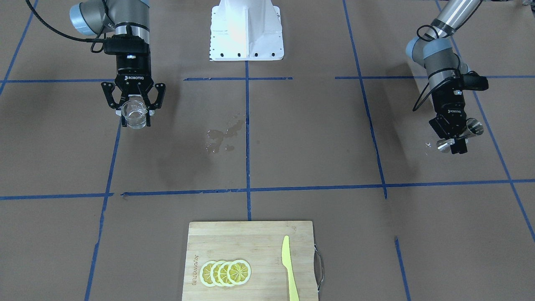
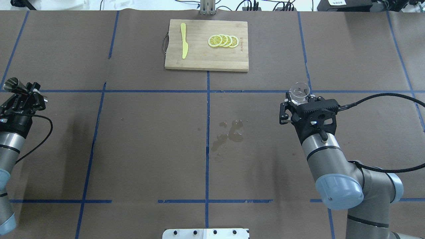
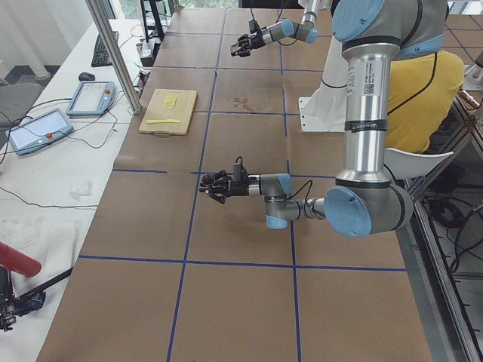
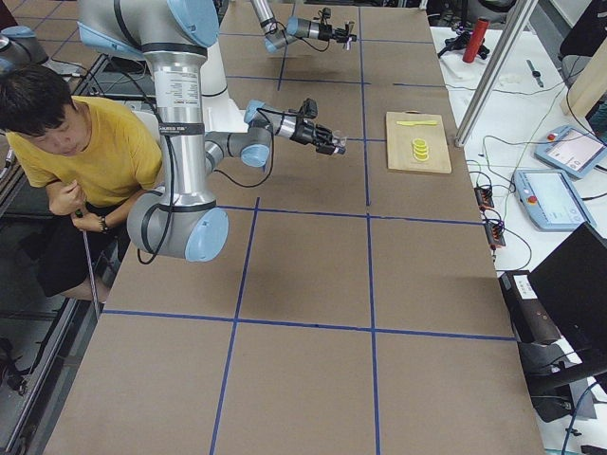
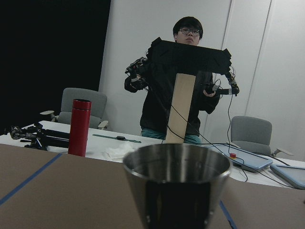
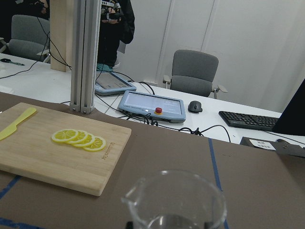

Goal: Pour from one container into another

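Observation:
My right gripper is shut on the small clear glass cup, holding it upright above the table; the cup's lip fills the bottom of the right wrist view. Far across the table, my left gripper is shut on the steel jigger at its narrow waist. The jigger's open upper cone faces up in the left wrist view. From overhead the jigger is at the far left and the cup at the right. I cannot tell how much liquid either holds.
A wet spill lies mid-table between the arms. A bamboo cutting board at the far edge carries lemon slices and a yellow knife. The white robot base stands at the near centre.

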Robot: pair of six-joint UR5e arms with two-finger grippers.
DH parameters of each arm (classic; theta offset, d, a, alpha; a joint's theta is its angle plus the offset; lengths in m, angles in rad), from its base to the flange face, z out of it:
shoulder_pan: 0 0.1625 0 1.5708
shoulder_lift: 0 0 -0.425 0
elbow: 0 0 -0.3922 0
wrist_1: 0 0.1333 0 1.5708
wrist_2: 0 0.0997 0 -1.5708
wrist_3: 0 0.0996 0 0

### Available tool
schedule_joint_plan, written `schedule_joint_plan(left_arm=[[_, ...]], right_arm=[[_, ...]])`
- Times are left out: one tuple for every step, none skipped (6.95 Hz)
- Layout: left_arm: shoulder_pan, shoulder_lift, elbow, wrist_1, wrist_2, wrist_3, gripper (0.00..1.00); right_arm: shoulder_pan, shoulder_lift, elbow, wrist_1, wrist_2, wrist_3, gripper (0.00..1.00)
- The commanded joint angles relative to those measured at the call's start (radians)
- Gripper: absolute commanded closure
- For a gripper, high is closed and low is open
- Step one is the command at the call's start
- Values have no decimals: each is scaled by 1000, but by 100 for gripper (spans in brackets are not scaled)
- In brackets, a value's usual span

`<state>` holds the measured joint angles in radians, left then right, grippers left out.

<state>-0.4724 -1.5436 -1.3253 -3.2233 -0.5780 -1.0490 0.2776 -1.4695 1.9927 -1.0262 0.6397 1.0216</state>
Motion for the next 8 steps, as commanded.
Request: schedule_joint_plan(left_arm=[[1,5,23,43,-11,9,100],[5,8,40,43,-37,6,100],[18,8,64,45,-48,-8,100],[40,7,74,46,-48,-57,100],[46,7,74,57,-46,-63,100],[47,7,74,59,-45,-63,100],[51,7,75,60,-45,-63,100],[55,5,74,60,-45,-63,100]], right_arm=[[-1,1,0,0,0,0,100],[-1,1,0,0,0,0,100],[-1,1,0,0,0,0,100],[-1,3,0,0,0,-1,100],[-1,3,0,0,0,-1,100],[-1,4,0,0,0,-3,100],[-1,6,0,0,0,-3,100],[-1,6,0,-2,0,-3,100]])
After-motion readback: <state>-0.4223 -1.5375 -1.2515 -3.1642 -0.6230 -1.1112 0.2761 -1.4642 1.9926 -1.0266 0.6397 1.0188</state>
